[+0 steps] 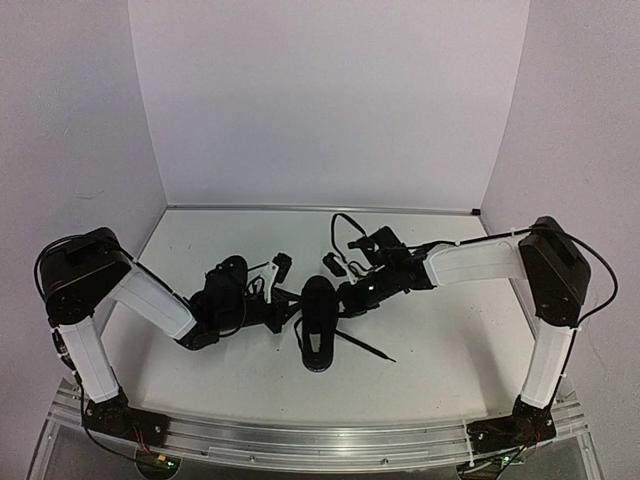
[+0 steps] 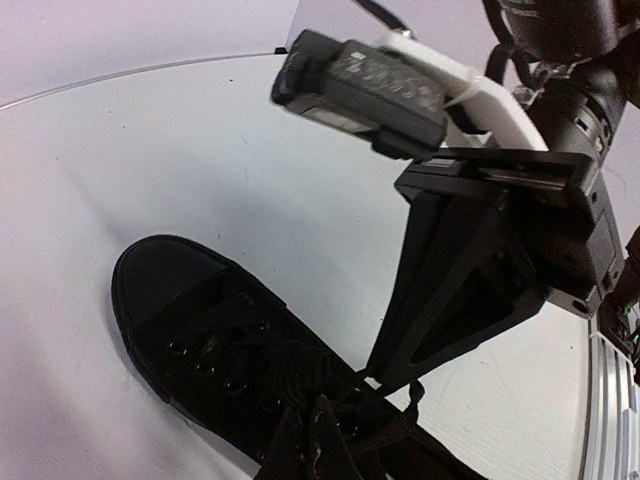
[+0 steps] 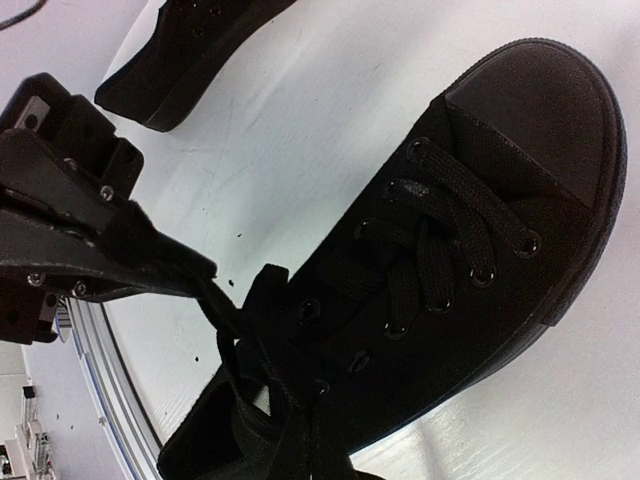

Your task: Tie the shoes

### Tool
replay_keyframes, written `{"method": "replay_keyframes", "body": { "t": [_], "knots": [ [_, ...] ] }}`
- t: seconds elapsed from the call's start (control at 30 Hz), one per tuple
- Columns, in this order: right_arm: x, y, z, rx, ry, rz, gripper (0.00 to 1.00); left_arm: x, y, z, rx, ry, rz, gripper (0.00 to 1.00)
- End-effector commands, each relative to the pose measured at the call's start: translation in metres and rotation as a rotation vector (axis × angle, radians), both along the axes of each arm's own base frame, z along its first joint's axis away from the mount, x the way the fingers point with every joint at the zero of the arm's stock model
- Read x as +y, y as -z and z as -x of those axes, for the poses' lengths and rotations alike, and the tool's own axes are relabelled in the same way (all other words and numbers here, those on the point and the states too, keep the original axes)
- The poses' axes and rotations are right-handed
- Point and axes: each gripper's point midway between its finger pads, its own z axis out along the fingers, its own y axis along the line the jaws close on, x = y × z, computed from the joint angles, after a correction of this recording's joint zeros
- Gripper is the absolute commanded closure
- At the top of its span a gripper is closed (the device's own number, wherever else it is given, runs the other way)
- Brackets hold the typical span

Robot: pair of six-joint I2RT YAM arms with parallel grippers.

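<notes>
So one black shoe (image 1: 318, 330) sits mid-table (image 1: 430, 340), hemmed in by both arms. The left gripper (image 3: 203, 272) and right gripper (image 2: 386, 376) are each pinched closed on its laces (image 3: 440, 240) near the tongue. A loose lace end (image 1: 372, 349) trails off right, and the second shoe (image 3: 190, 45) lies apart, beyond the left gripper.

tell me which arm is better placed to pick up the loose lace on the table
Right, probably. The lace lies right of the shoe, nearer the right tool; the left tool is across the shoe.
</notes>
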Motion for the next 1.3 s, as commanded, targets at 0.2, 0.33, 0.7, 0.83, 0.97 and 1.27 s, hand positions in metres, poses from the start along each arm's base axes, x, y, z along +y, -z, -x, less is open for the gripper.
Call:
{"method": "replay_keyframes", "body": {
  "t": [0.2, 0.33, 0.7, 0.83, 0.97, 1.27],
  "knots": [
    [-0.002, -0.018, -0.002, -0.032, 0.06, -0.048, 1.0, 0.008, -0.005, -0.018, 0.06, -0.144, 0.288, 1.0],
    [-0.002, -0.018, -0.001, -0.028, 0.054, -0.055, 1.0, 0.012, -0.005, -0.019, 0.066, -0.171, 0.287, 0.97],
    [0.002, -0.024, 0.0, -0.026, 0.042, -0.076, 1.0, 0.051, -0.002, -0.041, 0.094, -0.415, 0.048, 0.77],
    [0.003, -0.025, 0.0, -0.025, 0.041, -0.081, 1.0, 0.053, -0.014, -0.038, 0.025, -0.372, -0.075, 0.68],
    [0.004, -0.029, 0.0, -0.026, 0.04, -0.09, 1.0, 0.042, -0.021, -0.018, -0.077, -0.175, -0.214, 0.66],
    [0.007, -0.035, 0.0, -0.016, 0.043, -0.112, 1.0, 0.024, -0.023, 0.028, -0.324, 0.203, -0.345, 0.75]
  ]
}}
